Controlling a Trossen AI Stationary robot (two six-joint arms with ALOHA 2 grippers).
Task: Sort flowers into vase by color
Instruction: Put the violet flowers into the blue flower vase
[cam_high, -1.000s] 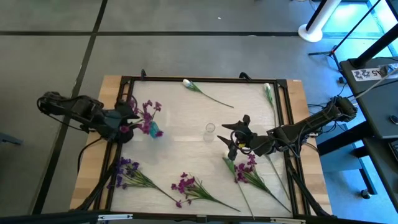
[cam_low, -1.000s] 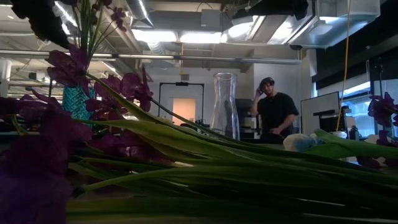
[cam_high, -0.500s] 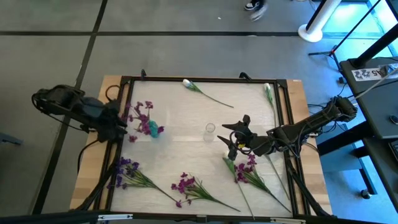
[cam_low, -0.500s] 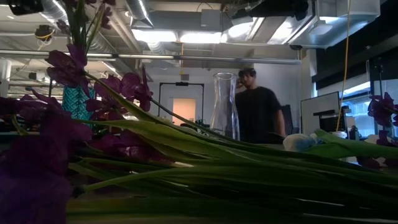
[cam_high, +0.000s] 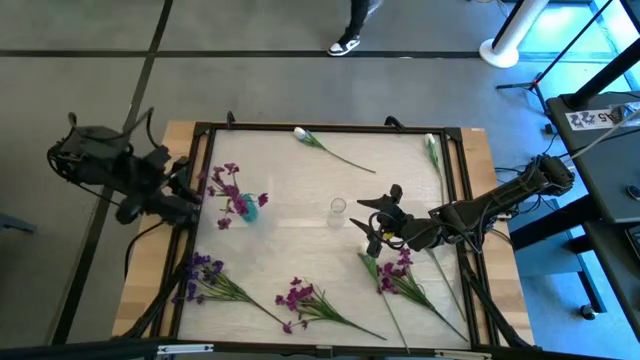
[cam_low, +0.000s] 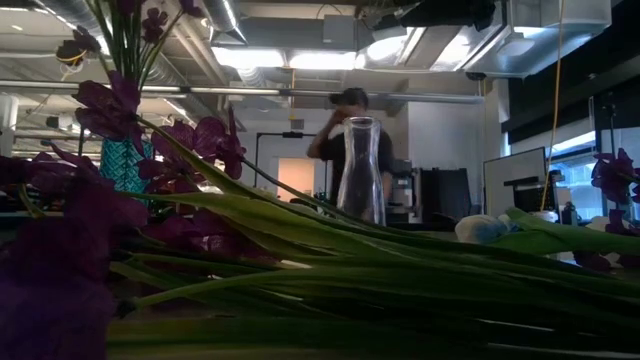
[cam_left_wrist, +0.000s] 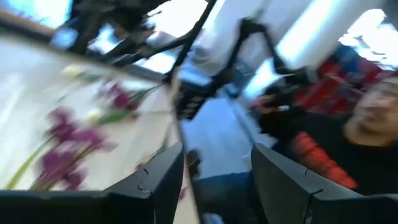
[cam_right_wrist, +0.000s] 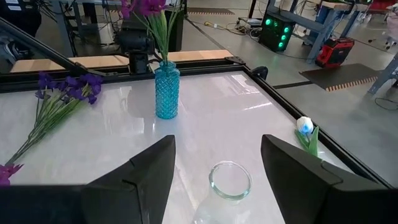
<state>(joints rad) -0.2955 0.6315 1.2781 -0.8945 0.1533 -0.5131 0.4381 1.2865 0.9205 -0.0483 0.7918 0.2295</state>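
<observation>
A blue glass vase (cam_high: 247, 207) stands left of the table's middle with purple flowers (cam_high: 226, 186) upright in it; the right wrist view shows the blue vase (cam_right_wrist: 166, 91) too. My left gripper (cam_high: 186, 190) hangs open and empty over the table's left edge, clear of them. A clear glass vase (cam_high: 338, 207) stands at the middle. My right gripper (cam_high: 378, 222) waits open just right of it, touching nothing. Three purple bunches (cam_high: 300, 297) lie along the near side. Two white tulips (cam_high: 302, 133) lie at the far edge.
A dark frame (cam_high: 330, 127) runs around the white tabletop. In the low view, stems of a purple bunch (cam_low: 300, 250) fill the foreground, and a person (cam_low: 345, 110) stands in the room behind the clear vase (cam_low: 361, 170).
My left gripper has risen and drawn back from the blue vase toward the table's left edge, tipping from pointing down to nearly level. The purple flowers stay standing in the blue vase. A person has walked across the room behind the table.
</observation>
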